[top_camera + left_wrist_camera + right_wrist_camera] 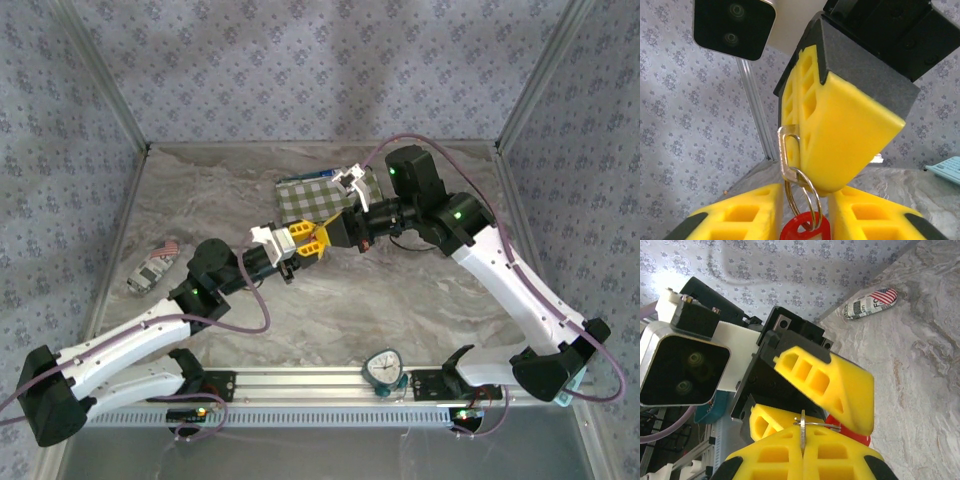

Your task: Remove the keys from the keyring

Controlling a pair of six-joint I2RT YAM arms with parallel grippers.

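Note:
Both grippers meet above the middle of the table. My left gripper point(287, 252) point(807, 195) is shut on a red key tag point(805, 231) point(856, 434), which sits low between its yellow fingers. A double silver keyring point(804, 192) point(821, 426) runs up from the tag to a silver key point(786, 152) point(802, 432). My right gripper point(313, 238) point(802, 442) is shut on that key, edge-on between its yellow pads. In the left wrist view the right gripper's yellow fingers point(840, 125) hang over the ring. The key blade is hidden inside the pads.
A checked cloth point(322, 197) lies behind the grippers. A flag-printed item point(155, 265) point(871, 303) lies at the left. A round timer point(382, 368) stands on the front rail. Patterned walls enclose the marbled table point(400, 290).

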